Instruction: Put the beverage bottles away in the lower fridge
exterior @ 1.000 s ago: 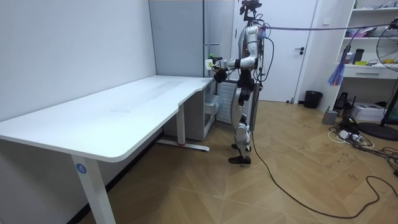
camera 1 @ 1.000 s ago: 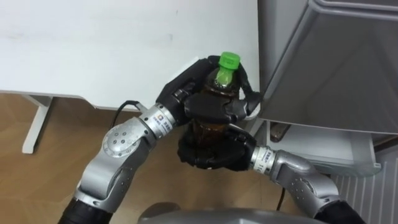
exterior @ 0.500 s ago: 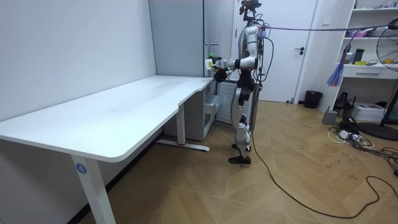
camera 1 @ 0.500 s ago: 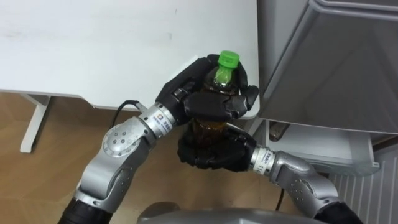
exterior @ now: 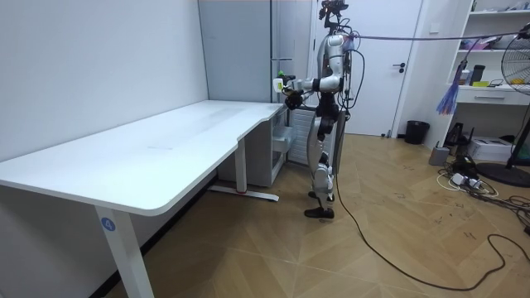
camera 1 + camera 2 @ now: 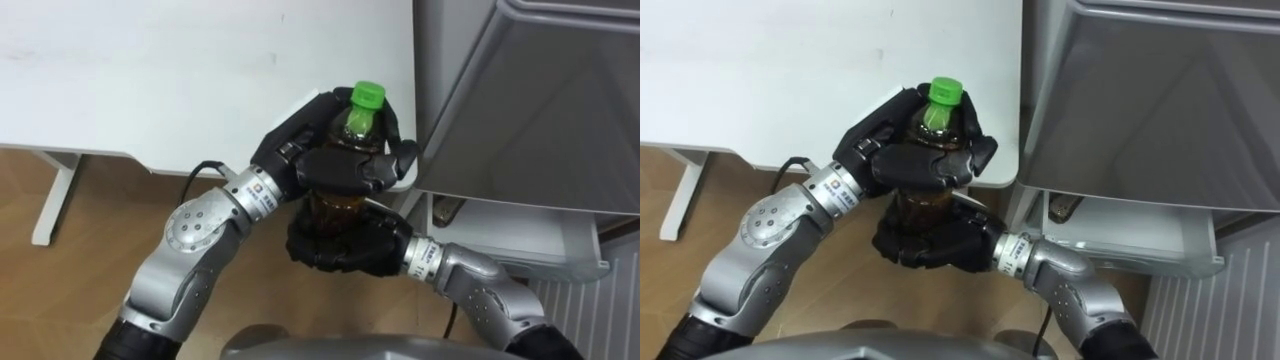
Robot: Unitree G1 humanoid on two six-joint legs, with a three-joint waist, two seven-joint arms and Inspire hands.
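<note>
A brown drink bottle (image 6: 342, 198) with a green cap (image 6: 367, 96) is held upright in front of me, over the floor just off the white table's corner. My left hand (image 6: 325, 160) is shut round its upper body and neck. My right hand (image 6: 340, 245) is curled round its base from below. In the right eye view the bottle (image 6: 923, 205) sits between the left hand (image 6: 905, 155) and the right hand (image 6: 930, 243). The grey fridge (image 6: 530, 100) stands right beside the bottle. In the room view I stand by the fridge (image 5: 286, 50), holding the bottle (image 5: 282, 84) at chest height.
The white table (image 6: 180, 70) fills the upper left, its corner just behind the bottle. Below the fridge's upper door a white lower drawer (image 6: 520, 235) stands open. Wooden floor (image 6: 70, 270) lies under my arms.
Both hands and the bottle have stayed where they were; the left hand's fingers are still shut round the neck. Nothing moved.
</note>
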